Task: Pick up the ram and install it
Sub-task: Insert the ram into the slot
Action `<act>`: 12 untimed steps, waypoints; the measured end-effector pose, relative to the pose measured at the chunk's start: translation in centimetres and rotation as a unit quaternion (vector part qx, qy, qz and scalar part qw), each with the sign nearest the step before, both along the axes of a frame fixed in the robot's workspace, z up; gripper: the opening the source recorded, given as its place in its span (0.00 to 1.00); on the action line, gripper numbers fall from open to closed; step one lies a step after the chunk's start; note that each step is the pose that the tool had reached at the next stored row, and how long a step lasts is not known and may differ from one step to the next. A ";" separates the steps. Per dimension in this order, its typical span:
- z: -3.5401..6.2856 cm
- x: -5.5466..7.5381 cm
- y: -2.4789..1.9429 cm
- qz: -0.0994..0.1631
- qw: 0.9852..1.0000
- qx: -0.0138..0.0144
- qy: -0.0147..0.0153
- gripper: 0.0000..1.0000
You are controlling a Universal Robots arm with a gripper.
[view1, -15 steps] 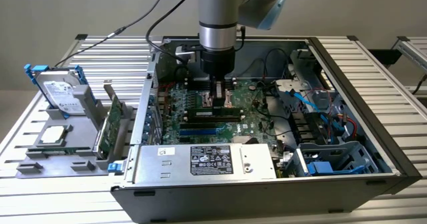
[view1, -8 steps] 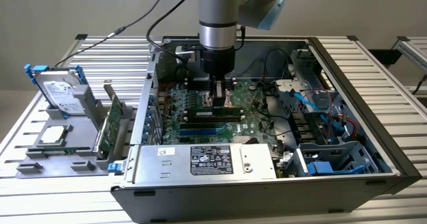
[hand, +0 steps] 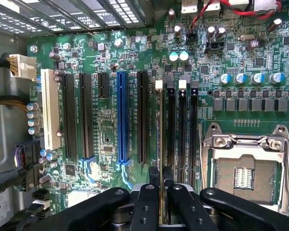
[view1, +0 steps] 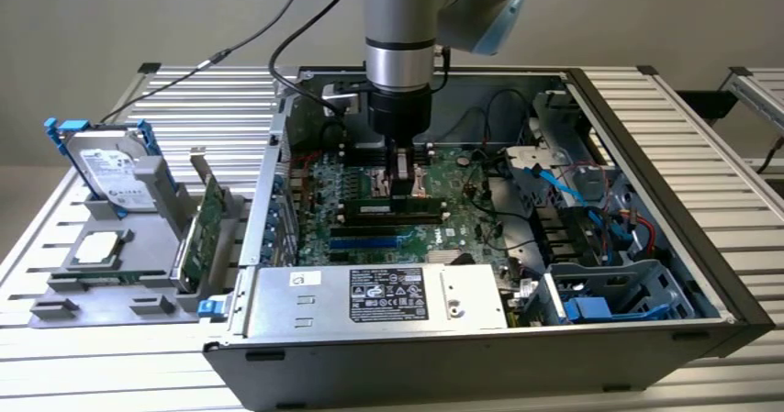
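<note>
One hand: the hand (view1: pixel 402 175) hangs straight down from the arm into the open computer case (view1: pixel 686 274), its fingers (hand: pixel 149 207) drawn nearly together and clamped on the ram (hand: pixel 163 159).
Ram position: held edge-on between the fingers, so the wrist view sees it as a thin line running straight out ahead of the hand; that thin upright hold looks chosen so the stick can meet a slot along its whole length.
Ram versus slots: it lies along the memory slots (hand: pixel 181 134), over the one furthest from the processor socket (hand: pixel 248 175); whether it is touching, part-seated or just above, I cannot tell.
Slot latches: white tabs (hand: pixel 158 85) sit at the far end of two slots, ahead of the hand.
Motherboard: the motherboard (view1: pixel 367 238) lies flat under the hand, with the blue expansion slot (hand: pixel 123 115) and black ones off to the side away from the socket.
Case: laid on its side on the desk (view1: pixel 711 100), open face up, which is what gives the arm a vertical way in.
Off to the side: outside the case, a grey fixture (view1: pixel 123 247) on the desk holds a hard drive (view1: pixel 110 169) and a green card (view1: pixel 202 228) upright, well apart from the hand.
Task state: the ram is picked up and lined up with a slot; seating is not confirmed.
</note>
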State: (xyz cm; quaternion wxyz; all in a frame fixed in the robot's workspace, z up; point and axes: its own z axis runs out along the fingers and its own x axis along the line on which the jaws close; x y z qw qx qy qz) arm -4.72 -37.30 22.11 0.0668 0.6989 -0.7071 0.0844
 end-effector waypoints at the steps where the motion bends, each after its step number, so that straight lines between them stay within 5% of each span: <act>1: -0.06 0.0 0.00 0.000 1.000 0.000 0.000 0.14; 12: -0.39 0.0 0.03 0.000 1.000 0.000 0.000 0.14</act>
